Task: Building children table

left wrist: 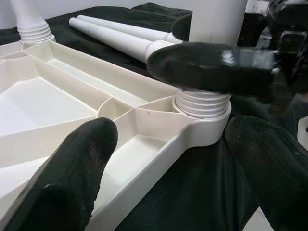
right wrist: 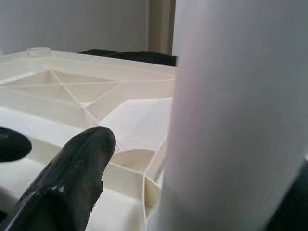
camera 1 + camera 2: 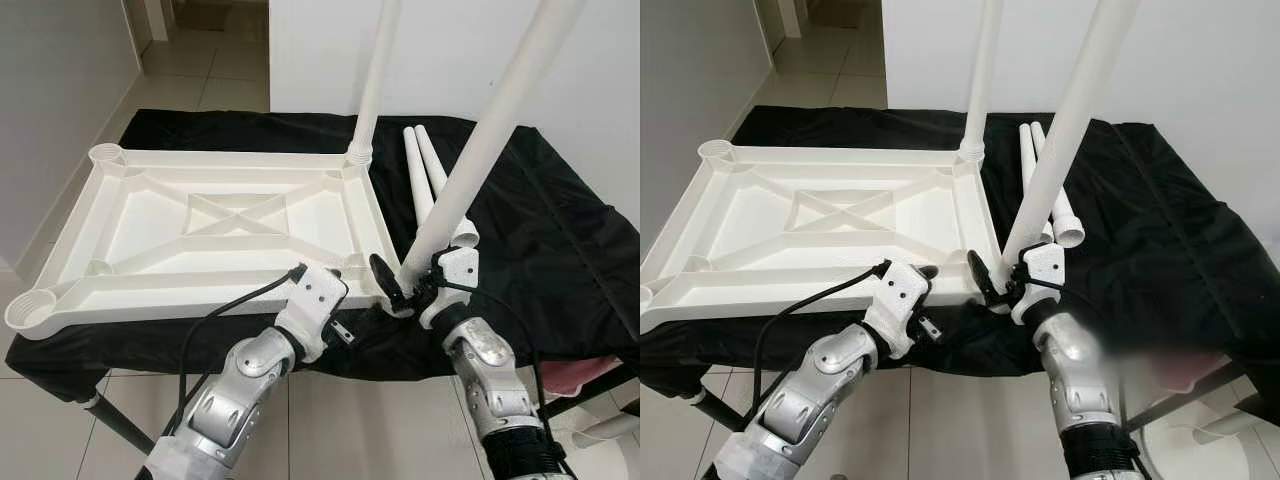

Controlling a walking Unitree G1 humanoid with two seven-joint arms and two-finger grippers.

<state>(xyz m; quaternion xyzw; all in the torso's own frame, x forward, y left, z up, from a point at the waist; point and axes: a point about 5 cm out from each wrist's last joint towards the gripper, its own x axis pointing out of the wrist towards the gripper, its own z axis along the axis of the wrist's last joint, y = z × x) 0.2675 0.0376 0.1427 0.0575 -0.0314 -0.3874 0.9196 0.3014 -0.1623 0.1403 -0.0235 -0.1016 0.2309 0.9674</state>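
Observation:
An upside-down white table top [image 3: 190, 293] lies on a black-covered table [image 3: 540, 230]. One white leg [image 3: 375, 70] stands in its far right corner socket. A second leg [image 3: 480, 150] stands tilted in the near right socket [image 1: 202, 103]. My right gripper [image 3: 400, 285] is open around the base of this second leg, with one finger [image 2: 77, 168] a little off it. My left gripper [image 1: 173, 130] is open just in front of the same corner, its fingers [image 1: 72, 168] spread wide on either side of the rim. Two loose legs [image 3: 425, 175] lie on the cloth beyond.
Both left corner sockets [image 3: 28, 308] [image 3: 107, 153] hold nothing. A white wall [image 3: 450, 50] rises behind the table and tiled floor [image 3: 215, 70] runs off at the back left. Something pink [image 3: 590, 375] lies below the table's right edge. The table's front edge is right before me.

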